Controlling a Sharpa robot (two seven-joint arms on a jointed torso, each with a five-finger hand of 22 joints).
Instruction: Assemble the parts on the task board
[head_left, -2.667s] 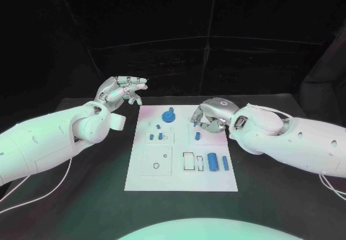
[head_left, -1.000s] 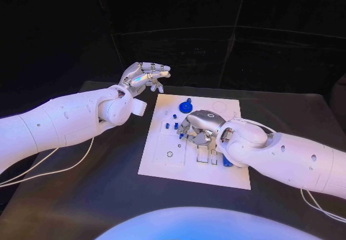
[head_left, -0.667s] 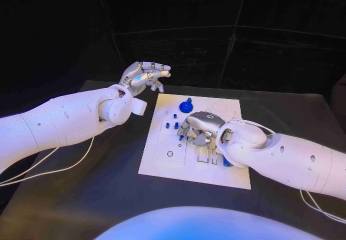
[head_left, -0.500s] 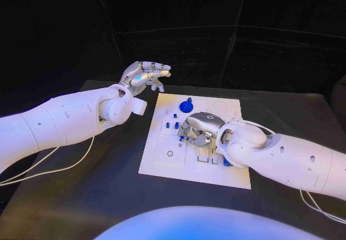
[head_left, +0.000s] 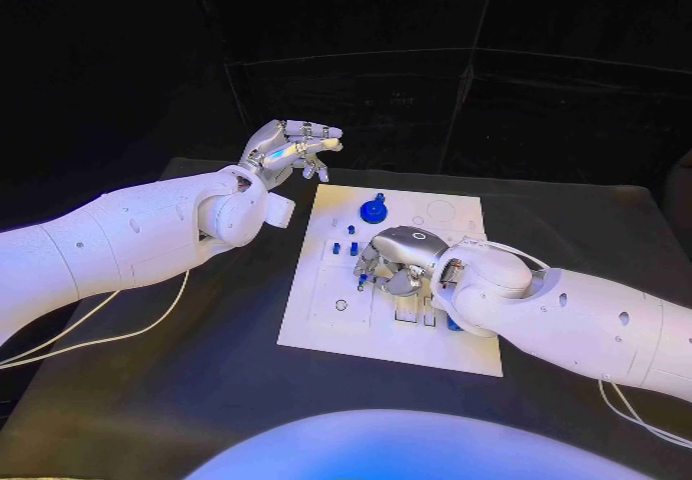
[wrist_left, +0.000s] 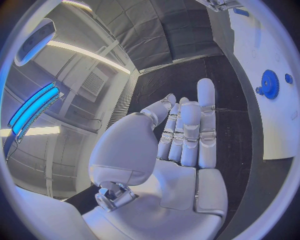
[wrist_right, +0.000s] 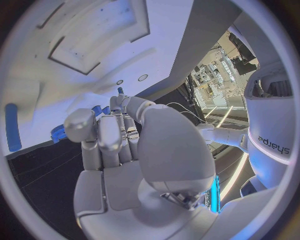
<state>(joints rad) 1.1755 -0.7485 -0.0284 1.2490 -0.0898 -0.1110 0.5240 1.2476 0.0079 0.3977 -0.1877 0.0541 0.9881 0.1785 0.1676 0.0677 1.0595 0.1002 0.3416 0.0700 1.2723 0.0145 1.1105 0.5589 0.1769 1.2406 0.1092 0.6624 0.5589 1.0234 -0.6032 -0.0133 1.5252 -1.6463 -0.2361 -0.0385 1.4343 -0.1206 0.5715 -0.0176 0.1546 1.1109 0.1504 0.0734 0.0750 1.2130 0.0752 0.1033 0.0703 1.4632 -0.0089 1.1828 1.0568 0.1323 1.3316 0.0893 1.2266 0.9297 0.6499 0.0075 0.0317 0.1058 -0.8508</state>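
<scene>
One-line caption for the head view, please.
Right silver hand hovers low over the white task board near small blue parts, while the left silver hand hangs raised beyond the board's far-left corner.

The head camera is looking down from above and behind onto the black table (head_left: 173, 400), taking in the whole white board (head_left: 325, 330) and both arms from a moderate height. The left wrist camera is sitting close behind the left hand (wrist_left: 178, 145), facing along its fingers past the board's edge (wrist_left: 265, 125) and a blue gear (wrist_left: 270, 84). The right wrist camera is sitting just behind the right hand (wrist_right: 122, 150), facing the board (wrist_right: 162, 45) from very near, so all three views are sharing the board.
</scene>
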